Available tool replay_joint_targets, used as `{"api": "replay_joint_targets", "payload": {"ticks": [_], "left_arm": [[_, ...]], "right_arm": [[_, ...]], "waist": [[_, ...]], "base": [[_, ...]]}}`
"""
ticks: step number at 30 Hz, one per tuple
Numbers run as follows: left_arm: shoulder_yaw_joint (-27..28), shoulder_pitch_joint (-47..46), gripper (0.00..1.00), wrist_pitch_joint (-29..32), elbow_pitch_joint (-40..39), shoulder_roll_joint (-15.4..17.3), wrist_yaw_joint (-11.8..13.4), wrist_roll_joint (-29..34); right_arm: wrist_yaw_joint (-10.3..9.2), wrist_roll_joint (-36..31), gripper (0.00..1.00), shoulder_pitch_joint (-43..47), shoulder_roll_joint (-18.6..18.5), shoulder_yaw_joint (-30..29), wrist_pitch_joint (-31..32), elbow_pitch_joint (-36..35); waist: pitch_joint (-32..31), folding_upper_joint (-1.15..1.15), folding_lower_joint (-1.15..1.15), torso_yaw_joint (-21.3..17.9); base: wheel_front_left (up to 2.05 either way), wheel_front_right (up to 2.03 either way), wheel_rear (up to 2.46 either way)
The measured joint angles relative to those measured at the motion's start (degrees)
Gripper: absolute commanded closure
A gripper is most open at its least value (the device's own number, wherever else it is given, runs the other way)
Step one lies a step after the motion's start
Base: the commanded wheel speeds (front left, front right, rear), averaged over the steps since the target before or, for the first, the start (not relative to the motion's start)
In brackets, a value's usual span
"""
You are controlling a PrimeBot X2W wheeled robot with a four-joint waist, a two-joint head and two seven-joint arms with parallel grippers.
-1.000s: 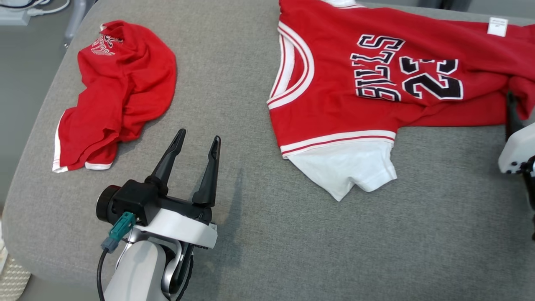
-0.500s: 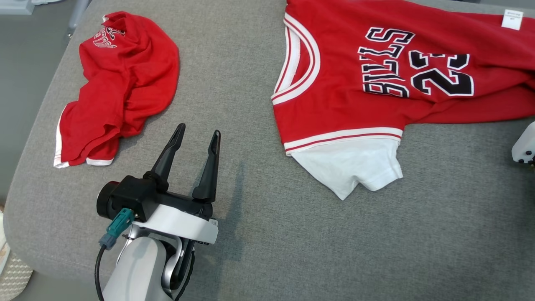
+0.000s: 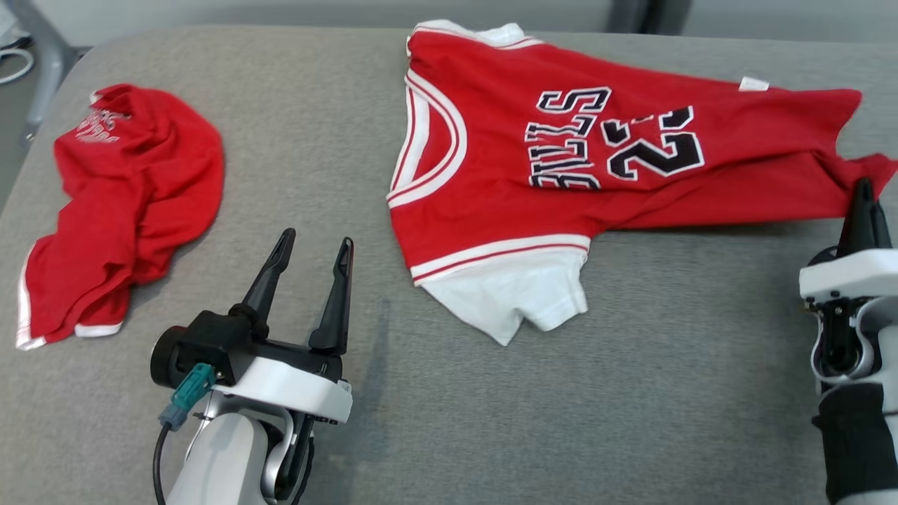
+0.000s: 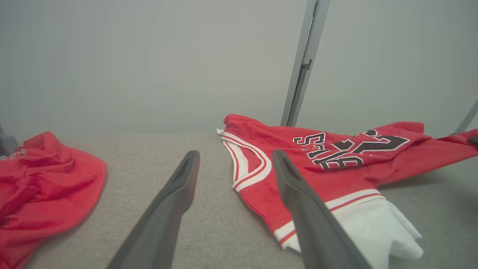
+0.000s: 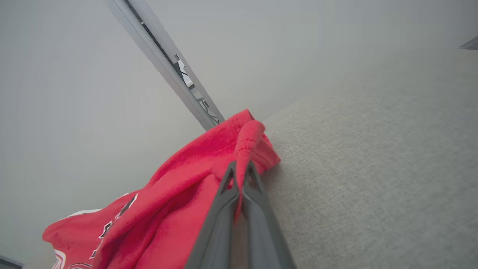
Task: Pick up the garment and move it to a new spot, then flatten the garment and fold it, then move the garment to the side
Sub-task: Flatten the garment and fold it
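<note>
Red jersey [image 3: 505,175] corner pinched by right claw [image 3: 864,189]; left claw [image 3: 316,240] gapes empty, angled low over cushion [image 3: 631,393].

Jersey [image 3: 505,161] hem corner behind right gripper [image 3: 864,188]; tag [image 3: 754,83] lettering illegibly small.

Dark tapered fingers [image 3: 269,270], white wrist shells [image 3: 287,387], teal connector [image 3: 188,396], black cable [image 3: 155,463].

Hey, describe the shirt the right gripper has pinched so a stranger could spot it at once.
On the grey padded surface lie two red garments. Take the spread-out one on the right, the jersey. Unlike the crumpled red garment, it shows black BULLS lettering and a white sleeve.
</note>
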Motion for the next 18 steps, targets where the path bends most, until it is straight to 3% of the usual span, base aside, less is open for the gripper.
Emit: {"api": "replay_joint_targets", "payload": {"ticks": [5, 6, 8, 12, 18], "left_arm": [[0.9, 0.5, 0.0, 0.0, 0.3, 0.0, -0.1, 0.4], [0.9, 0.6, 0.0, 0.0, 0.4, 0.0, -0.3, 0.5], [1.0, 0.9, 0.0, 0.0, 0.4, 0.0, -0.3, 0.6], [1.0, 1.2, 0.0, 0.0, 0.5, 0.0, -0.3, 0.6], [1.4, 1.7, 0.0, 0.0, 0.8, 0.0, -0.5, 0.7]], "right_arm": [[0.0, 10.5, 1.0, 7.4, 1.0, 2.6, 1.2, -8.0], [0.0, 11.9, 0.86, 8.8, 1.1, 2.6, 1.5, -8.9], [0.0, 13.8, 0.0, 11.5, 1.2, 1.9, 2.1, -9.7], [0.0, 13.5, 0.0, 14.7, 1.1, -0.6, 2.3, -8.7], [0.0, 4.8, 0.0, 16.5, 0.6, 0.6, 1.4, -10.9]], "waist": [[-1.7, 0.0, 0.0, -3.8], [-2.1, 0.0, 0.0, -4.5], [-2.8, 0.0, 0.0, -5.6], [-3.9, 0.0, 0.0, -6.9], [-5.4, 0.0, 0.0, -8.5]], "base": [[0.0, 0.0, 0.0], [0.0, 0.0, 0.0], [0.0, 0.0, 0.0], [0.0, 0.0, 0.0], [0.0, 0.0, 0.0]]}}
